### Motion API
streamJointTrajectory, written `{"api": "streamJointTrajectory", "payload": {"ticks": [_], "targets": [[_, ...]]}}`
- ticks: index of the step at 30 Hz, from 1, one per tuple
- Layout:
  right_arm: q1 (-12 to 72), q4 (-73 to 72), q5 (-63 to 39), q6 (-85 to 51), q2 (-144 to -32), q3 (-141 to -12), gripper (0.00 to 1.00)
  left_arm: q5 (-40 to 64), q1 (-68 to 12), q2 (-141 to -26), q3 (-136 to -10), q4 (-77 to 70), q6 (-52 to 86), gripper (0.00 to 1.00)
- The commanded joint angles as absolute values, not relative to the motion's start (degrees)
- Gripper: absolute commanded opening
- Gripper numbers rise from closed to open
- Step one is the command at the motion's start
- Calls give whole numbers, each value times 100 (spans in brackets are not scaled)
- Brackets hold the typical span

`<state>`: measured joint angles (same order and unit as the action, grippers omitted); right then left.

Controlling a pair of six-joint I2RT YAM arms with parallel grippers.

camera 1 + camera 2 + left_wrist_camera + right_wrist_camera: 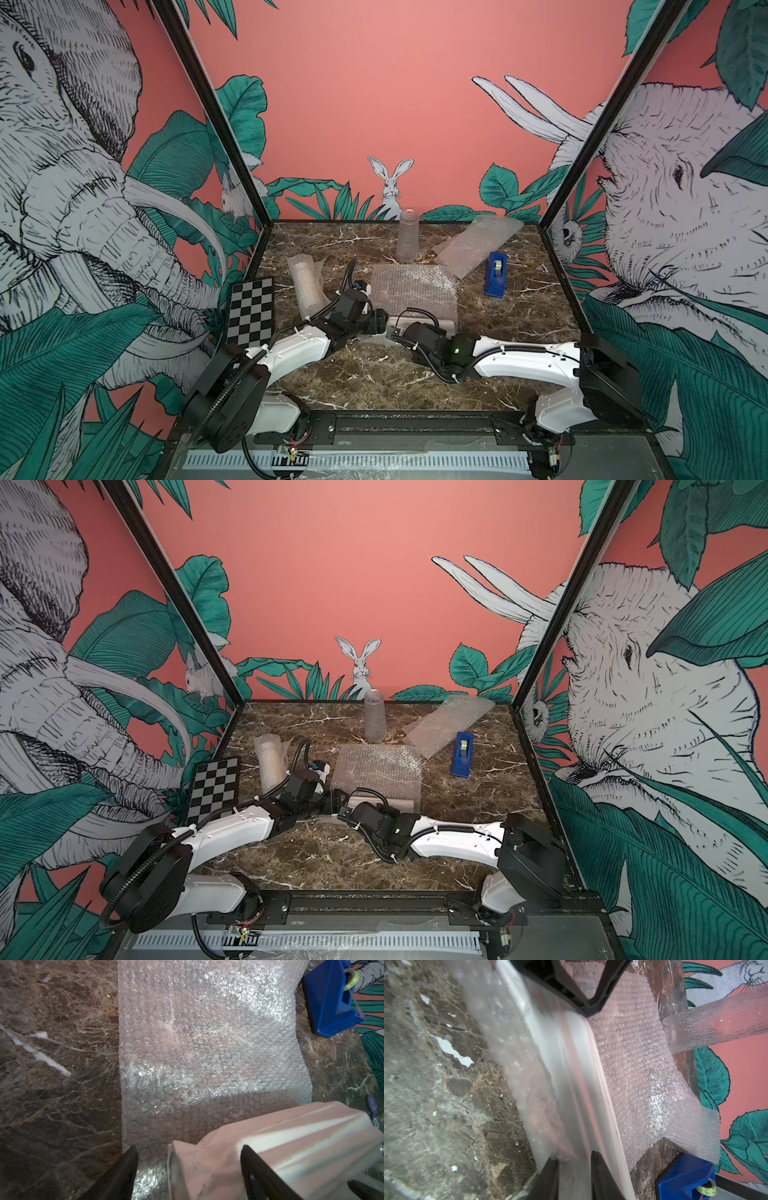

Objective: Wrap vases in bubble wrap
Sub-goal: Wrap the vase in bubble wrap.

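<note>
Glass vase (406,237), wrapped vase (305,282), white vase (301,1130): three; two loose sheets (411,286) (478,243); left gripper (189,1148) agape, right gripper (573,1157) indeterminate.

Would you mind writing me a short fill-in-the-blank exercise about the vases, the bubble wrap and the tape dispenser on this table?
1. The tape dispenser is ___ in colour.
2. The glass vase stands ___, not lying down.
3. The white vase lies on its ___ on the bubble wrap.
Missing words: blue; upright; side.
</note>
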<state>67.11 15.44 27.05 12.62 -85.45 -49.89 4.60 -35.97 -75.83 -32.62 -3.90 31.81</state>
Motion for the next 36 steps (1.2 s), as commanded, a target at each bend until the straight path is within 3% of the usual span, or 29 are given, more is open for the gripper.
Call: {"api": "streamJointTrajectory", "payload": {"ticks": [1, 20, 29, 36], "targets": [[6676, 1412, 2872, 1336, -8508, -5141, 23, 404, -3621, -7595, -3392, -241, 3112, 79], [6598, 1057, 3135, 1444, -8666, -5022, 44, 380, -3626, -7563, -3539, -156, 3034, 79], [6327, 986, 2237, 1384, -8435, -4868, 41, 315, -3528, -7119, -3872, 329, 2836, 83], [6112, 1046, 2029, 1388, -8421, -4937, 37, -173, -3493, -5823, -3726, 1263, 2611, 87]]}}
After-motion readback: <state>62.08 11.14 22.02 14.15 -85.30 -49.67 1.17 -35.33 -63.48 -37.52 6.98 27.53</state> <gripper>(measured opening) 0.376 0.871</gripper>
